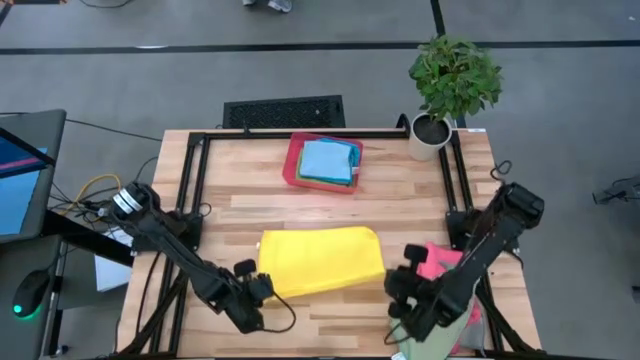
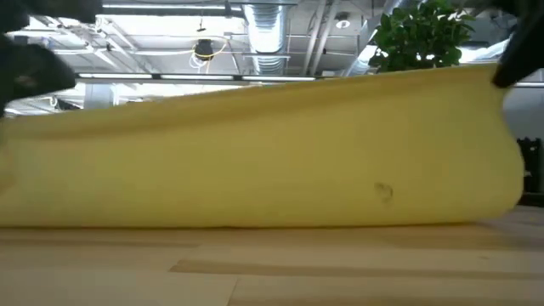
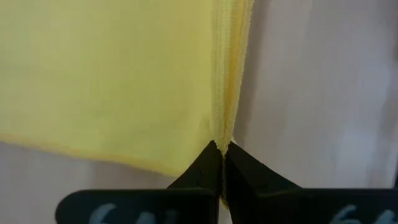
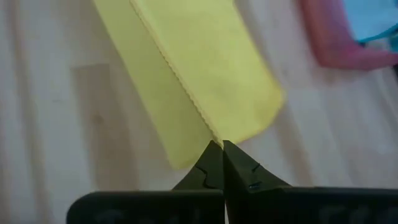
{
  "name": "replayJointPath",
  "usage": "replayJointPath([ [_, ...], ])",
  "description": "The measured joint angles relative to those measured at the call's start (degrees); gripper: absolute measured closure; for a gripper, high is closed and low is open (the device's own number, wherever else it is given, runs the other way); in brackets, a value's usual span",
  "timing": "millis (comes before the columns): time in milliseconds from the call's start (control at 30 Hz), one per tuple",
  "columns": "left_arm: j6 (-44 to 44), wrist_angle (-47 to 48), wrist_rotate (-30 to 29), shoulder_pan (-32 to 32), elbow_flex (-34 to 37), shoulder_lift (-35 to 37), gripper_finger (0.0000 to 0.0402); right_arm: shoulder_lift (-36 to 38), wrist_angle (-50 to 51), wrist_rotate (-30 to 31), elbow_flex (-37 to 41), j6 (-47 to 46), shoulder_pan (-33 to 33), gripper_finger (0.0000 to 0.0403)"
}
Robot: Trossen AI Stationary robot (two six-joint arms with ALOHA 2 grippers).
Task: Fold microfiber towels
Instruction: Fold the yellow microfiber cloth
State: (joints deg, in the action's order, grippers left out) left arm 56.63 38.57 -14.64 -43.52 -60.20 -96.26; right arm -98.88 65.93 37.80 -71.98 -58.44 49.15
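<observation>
Yellow towel (image 1: 322,260), folded, spans the desk (image 1: 400,195) between both pincers. Left pincer (image 3: 222,149) and right pincer (image 4: 222,146), each clamped on a towel corner. Red tray (image 1: 292,165) lies beyond.

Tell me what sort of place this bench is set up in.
Probably an indoor robotics lab or workshop. The low view shows bare silver ventilation ducts under an open ceiling. The high view shows a pale wooden table with a black metal frame on a grey floor, and a lit computer screen beside it.
</observation>
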Motion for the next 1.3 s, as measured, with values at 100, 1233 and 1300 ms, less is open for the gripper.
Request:
replayJointPath([
  [100,-0.68,4.67,-1.57,1.23,0.0,3.45,0.0401,2.23,2.2,0.02,-0.05,3.73,-2.95,0.0391],
  [1233,-16.03,17.63,-5.76,15.99,0.52,9.91,0.0401,3.59,-7.26,-8.34,10.53,26.51,-24.6,0.0391],
  [1300,-15.64,17.81,-7.51,16.16,0.78,9.91,0.0401,3.59,-7.28,-8.93,10.5,27.04,-25.81,0.0391],
])
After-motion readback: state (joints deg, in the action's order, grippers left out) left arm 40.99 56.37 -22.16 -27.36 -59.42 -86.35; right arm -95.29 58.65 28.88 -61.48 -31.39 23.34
